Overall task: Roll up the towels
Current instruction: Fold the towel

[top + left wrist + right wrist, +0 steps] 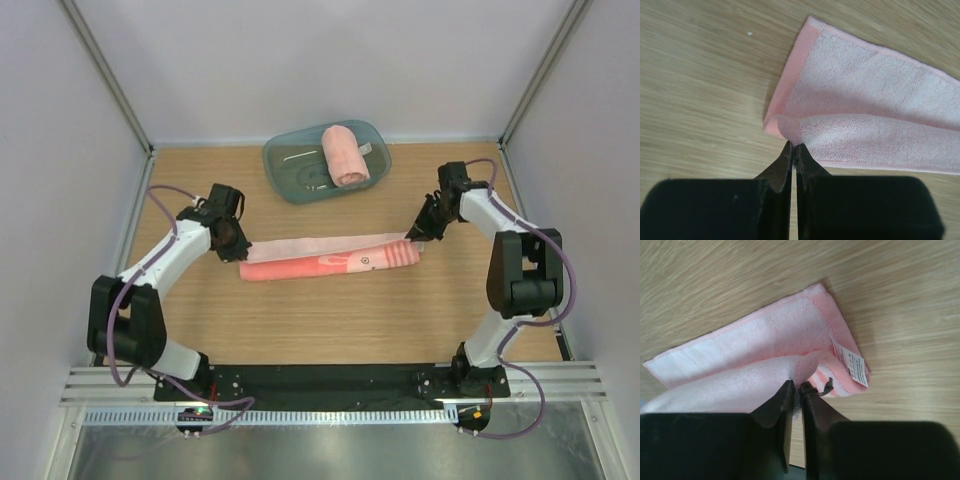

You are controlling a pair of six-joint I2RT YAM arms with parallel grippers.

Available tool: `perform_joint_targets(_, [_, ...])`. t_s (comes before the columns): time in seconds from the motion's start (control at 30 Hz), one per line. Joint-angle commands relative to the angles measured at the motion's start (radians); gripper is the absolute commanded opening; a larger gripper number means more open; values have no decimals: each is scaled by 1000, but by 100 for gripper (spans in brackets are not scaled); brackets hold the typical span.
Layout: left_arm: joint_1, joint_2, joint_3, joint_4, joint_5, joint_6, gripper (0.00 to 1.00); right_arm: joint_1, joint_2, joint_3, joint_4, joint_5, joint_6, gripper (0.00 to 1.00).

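Two salmon-pink towels show, neither in full. The rolled towel [343, 155] lies in the teal tub [285, 165], beside small items too faint to name. The printed towel [330, 262] lies lengthwise across the middle of the table [330, 320], part-folded along its length with the near edge held up, so only scraps of its red print show; a paler flap stretches along its far side. The left hand [792, 146] is closed on its left corner, the right hand [800, 385] pinches a fold beside the white tag [854, 365].
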State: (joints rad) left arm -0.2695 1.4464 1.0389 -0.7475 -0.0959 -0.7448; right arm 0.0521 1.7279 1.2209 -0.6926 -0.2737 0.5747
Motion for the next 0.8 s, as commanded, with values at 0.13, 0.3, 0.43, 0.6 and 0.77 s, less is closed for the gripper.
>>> perform_joint_targets(0.13, [44, 280, 228, 7, 90, 74, 28, -8, 139, 141, 25, 57, 42, 67])
perform_joint_targets(0.3, [65, 321, 343, -59, 72, 65, 46, -15, 157, 253, -13, 105, 56, 78])
perform_joint_targets(0.43, [67, 263, 371, -98, -10, 67, 48, -18, 87, 304, -54, 174, 40, 79])
perform_joint_targets(0.6, [69, 187, 285, -78, -61, 62, 48, -17, -36, 220, -55, 220, 24, 79])
perform_joint_targets(0.77, [61, 102, 149, -20, 1, 41, 43, -15, -161, -18, 60, 110, 1, 72])
